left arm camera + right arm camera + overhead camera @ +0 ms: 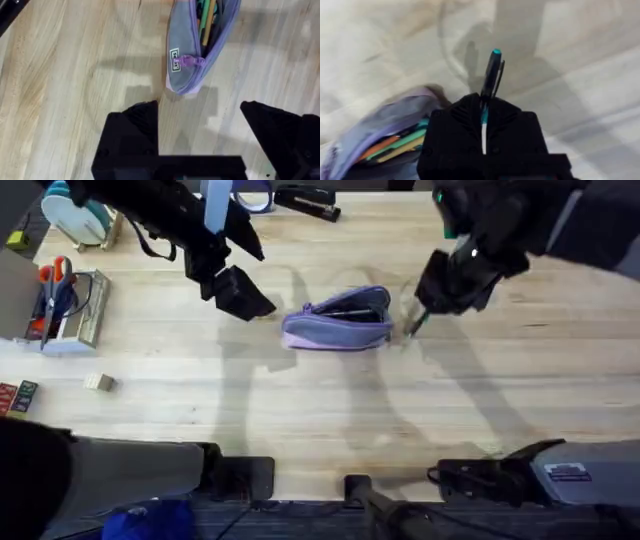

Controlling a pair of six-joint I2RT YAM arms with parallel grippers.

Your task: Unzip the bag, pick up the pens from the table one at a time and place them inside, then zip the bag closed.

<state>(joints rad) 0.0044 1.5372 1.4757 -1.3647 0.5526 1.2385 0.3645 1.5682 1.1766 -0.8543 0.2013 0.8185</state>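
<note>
Overhead and close wrists, bag (pixel 338 320) shared

The bag (pixel 337 321) is lavender-purple with a brighter violet zipper pull (pixel 187 61) and a small white label edged in black. Orange, green and yellow pens (pixel 395 144) lie inside it. The dark pen (pixel 491 72) has a teal tip, and the table (pixel 300 400) is pale wood with plank grain.

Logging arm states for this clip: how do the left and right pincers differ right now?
The left pincer is open and empty; the right pincer is shut on a pen. The left hangs off one end of the bag, by its zipper pull; the right sits at the opposite end. Both are black and above the table.
</note>
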